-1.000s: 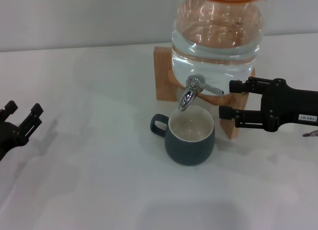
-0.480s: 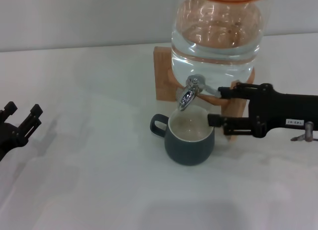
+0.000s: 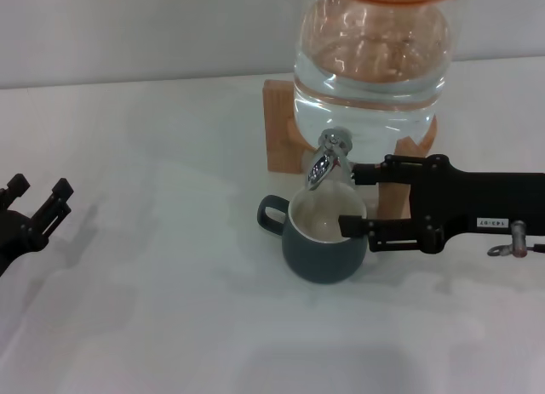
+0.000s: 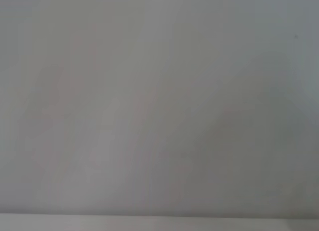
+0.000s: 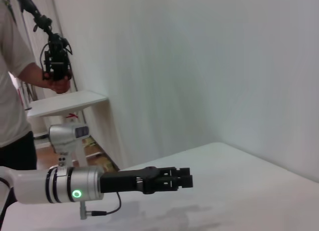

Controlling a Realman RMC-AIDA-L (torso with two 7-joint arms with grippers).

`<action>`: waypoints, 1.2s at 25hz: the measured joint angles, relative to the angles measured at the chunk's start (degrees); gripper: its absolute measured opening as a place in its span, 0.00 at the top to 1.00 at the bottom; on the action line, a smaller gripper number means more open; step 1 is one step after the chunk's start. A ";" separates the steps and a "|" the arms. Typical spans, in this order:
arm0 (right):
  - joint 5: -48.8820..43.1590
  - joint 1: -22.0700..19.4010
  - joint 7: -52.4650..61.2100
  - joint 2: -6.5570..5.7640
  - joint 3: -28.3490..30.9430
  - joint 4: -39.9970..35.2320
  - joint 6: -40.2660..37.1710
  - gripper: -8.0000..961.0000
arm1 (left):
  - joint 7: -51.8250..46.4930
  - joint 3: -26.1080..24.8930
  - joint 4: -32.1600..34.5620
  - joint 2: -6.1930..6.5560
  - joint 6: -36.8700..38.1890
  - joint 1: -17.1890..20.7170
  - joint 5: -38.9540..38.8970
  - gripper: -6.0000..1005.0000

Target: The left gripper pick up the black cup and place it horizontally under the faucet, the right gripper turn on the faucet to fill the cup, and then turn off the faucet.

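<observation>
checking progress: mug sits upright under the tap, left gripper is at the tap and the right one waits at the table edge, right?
Not quite: the arms are swapped. In the head view the right gripper is at the tap, open, above the upright mug; the left gripper waits at the table edge.

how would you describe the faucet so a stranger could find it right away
Start at the big clear glass water jar on its wooden stand. Low on its front is the faucet, directly above the black cup. It is the only shiny chrome piece there.
</observation>
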 joint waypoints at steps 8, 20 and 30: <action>0.47 -1.11 0.16 -0.04 -0.15 -0.58 2.74 0.19 | 0.00 0.00 0.00 0.00 -0.14 0.00 0.00 0.28; 3.23 -1.25 0.79 0.10 -7.74 -1.25 2.53 0.19 | 0.35 0.00 0.00 0.00 0.15 -0.27 0.00 0.28; 5.46 0.01 0.80 0.21 -18.04 -4.51 -7.41 0.19 | 0.35 0.00 0.00 -0.03 0.16 0.07 0.00 0.28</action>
